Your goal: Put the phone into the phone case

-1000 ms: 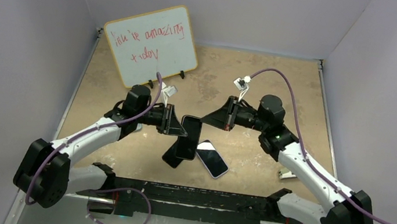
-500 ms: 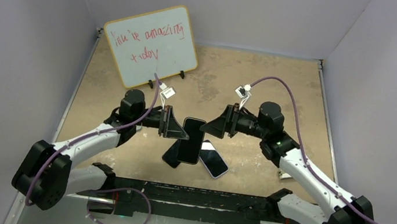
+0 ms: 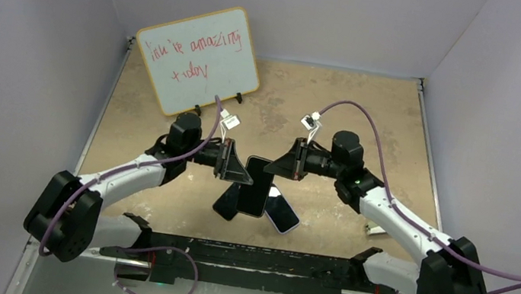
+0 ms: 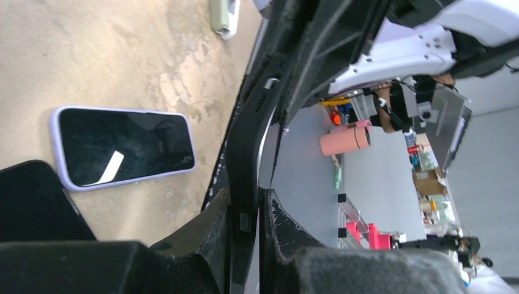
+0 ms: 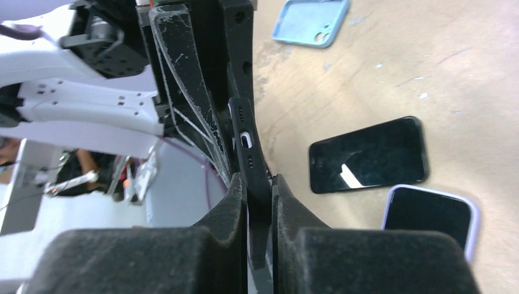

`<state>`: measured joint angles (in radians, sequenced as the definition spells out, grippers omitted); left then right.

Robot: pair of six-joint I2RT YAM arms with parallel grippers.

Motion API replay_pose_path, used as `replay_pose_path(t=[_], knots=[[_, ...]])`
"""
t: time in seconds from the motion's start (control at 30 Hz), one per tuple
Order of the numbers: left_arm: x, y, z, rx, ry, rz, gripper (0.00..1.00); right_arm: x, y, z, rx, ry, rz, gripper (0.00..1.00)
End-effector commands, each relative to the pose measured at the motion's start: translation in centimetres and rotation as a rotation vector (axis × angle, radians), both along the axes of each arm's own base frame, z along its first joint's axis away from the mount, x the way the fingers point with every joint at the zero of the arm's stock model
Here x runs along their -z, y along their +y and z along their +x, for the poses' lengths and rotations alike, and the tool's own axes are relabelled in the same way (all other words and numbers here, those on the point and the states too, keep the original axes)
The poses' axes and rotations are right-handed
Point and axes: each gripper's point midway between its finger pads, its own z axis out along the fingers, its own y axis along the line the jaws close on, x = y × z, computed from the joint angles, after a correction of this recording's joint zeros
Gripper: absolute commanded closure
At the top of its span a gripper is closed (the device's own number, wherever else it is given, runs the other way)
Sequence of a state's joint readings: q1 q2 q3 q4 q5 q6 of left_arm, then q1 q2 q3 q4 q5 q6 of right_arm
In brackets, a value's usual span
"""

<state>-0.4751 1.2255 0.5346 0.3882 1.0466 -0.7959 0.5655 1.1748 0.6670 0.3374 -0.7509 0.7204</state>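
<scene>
Toward the tabletop's near edge, a black phone and a lilac phone lie flat. Just above them hangs the phone, upright, your left gripper clamped on one edge; your right gripper has just closed in and pinched the opposite edge. Seating the phone remains.

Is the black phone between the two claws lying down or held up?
Held up: the black phone is pinched at its edges by the left gripper and the right gripper, above the table.
</scene>
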Motion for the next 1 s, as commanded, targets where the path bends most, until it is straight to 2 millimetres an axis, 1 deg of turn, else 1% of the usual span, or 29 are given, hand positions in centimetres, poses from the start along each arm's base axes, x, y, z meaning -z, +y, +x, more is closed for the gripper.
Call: replay_pose_path(t=[0.0, 0.1, 0.17, 0.2, 0.23, 0.3, 0.33, 0.4, 0.43, 0.47, 0.5, 0.57, 0.67, 0.77, 0.87, 0.9, 0.93, 0.97], knots=[[2.9, 0.3, 4.1, -0.162, 0.013, 0.204, 1.00, -2.1, -0.8, 2.9, 0.150, -0.153, -0.026, 1.00], [4.0, 0.1, 5.5, -0.217, 0.058, 0.249, 1.00, -1.8, -0.8, 2.6, 0.146, -0.134, -0.026, 1.00], [3.6, -0.4, 5.8, -0.214, 0.067, 0.215, 1.00, -1.8, -0.9, 2.5, 0.150, -0.128, -0.029, 1.00], [2.8, -0.8, 5.9, -0.205, 0.047, 0.171, 1.00, -1.7, -1.0, 2.1, 0.139, -0.115, -0.033, 1.00], [2.0, -1.0, 5.8, -0.197, 0.041, 0.131, 1.00, -1.6, -1.2, 1.8, 0.137, -0.109, -0.033, 0.95], [0.4, -1.3, 5.5, -0.192, 0.030, 0.059, 1.00, -1.3, -1.6, 1.4, 0.141, -0.120, -0.034, 0.77], [-0.3, -1.3, 5.4, -0.200, 0.033, 0.032, 1.00, -1.1, -1.8, 1.1, 0.141, -0.128, -0.031, 0.67], [-1.9, -1.3, 5.3, -0.215, 0.020, -0.021, 1.00, -0.1, -2.2, 0.6, 0.148, -0.138, -0.017, 0.38], [-2.9, -1.3, 5.2, -0.215, 0.005, -0.054, 1.00, 0.3, -2.3, 0.0, 0.134, -0.139, 0.000, 0.30], [-3.8, -1.3, 5.0, -0.218, -0.010, -0.089, 1.00, 0.5, -2.3, -0.6, 0.112, -0.138, 0.019, 0.24], [-4.7, -1.2, 4.8, -0.221, -0.026, -0.117, 1.00, 0.7, -2.3, -1.1, 0.087, -0.136, 0.033, 0.22], [-5.7, -1.2, 4.7, -0.226, -0.041, -0.148, 1.00, 0.7, -2.2, -2.1, 0.044, -0.141, 0.063, 0.20], [-6.5, -1.4, 4.4, -0.193, -0.053, -0.186, 1.00, 0.1, -2.1, -2.8, 0.019, -0.163, 0.125, 0.25], [-7.1, -1.4, 3.9, -0.164, -0.068, -0.224, 1.00, 0.1, -1.9, -2.5, 0.032, -0.148, 0.139, 0.32], [-7.4, -1.4, 3.6, -0.157, -0.073, -0.243, 1.00, -0.3, -1.6, -2.4, 0.023, -0.135, 0.166, 0.36], [-7.3, -1.4, 3.6, -0.158, -0.072, -0.242, 1.00, -0.6, -1.5, -2.3, 0.024, -0.131, 0.180, 0.40], [-7.1, -1.3, 3.6, -0.161, -0.071, -0.240, 1.00, -0.9, -1.4, -2.4, 0.022, -0.128, 0.193, 0.47], [-7.0, -1.3, 3.7, -0.167, -0.065, -0.237, 1.00, -0.8, -1.4, -2.3, 0.027, -0.116, 0.202, 0.59]])
